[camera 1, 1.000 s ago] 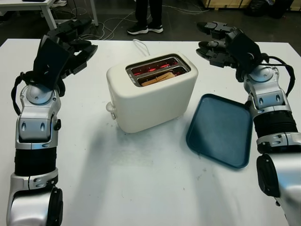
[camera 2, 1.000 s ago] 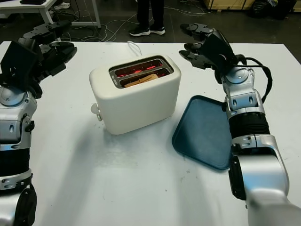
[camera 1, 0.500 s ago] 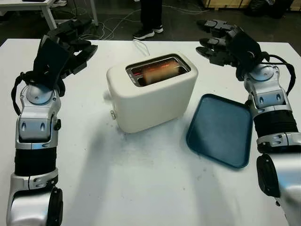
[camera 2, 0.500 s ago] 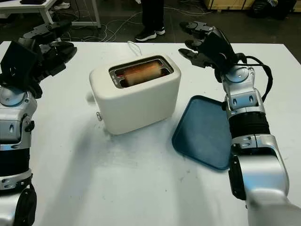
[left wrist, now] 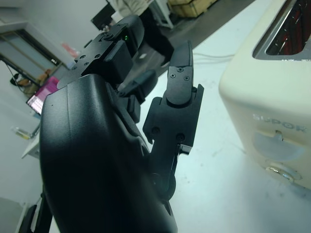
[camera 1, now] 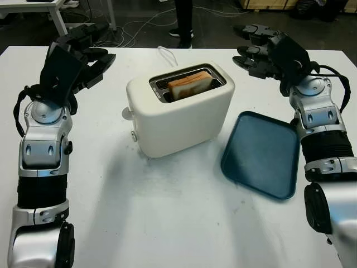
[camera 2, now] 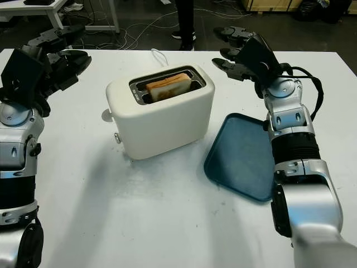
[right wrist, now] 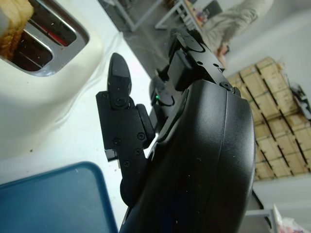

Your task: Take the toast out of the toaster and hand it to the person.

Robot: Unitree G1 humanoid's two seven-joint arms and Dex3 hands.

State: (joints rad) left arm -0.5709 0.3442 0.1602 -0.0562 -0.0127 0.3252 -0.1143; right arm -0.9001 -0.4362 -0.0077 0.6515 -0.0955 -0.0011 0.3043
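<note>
Toast (camera 1: 190, 85) stands upright in the front slot of the toaster (camera 1: 179, 109), top edge raised above the rim. The toaster sits mid-table (camera 1: 167, 223), a blue tray (camera 1: 260, 154) just beside it on the right. The left robot hand (camera 1: 83, 53) hangs released left of the toaster. The right robot hand (camera 1: 257, 49) hangs released beyond the tray. A person's legs (camera 1: 184, 19) stand past the table.

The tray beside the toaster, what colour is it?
The tray is dark teal blue, clearest in the left eye view.

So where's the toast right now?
The toast stands up out of the near slot of the cream toaster, mid-table, left of the blue tray.
</note>
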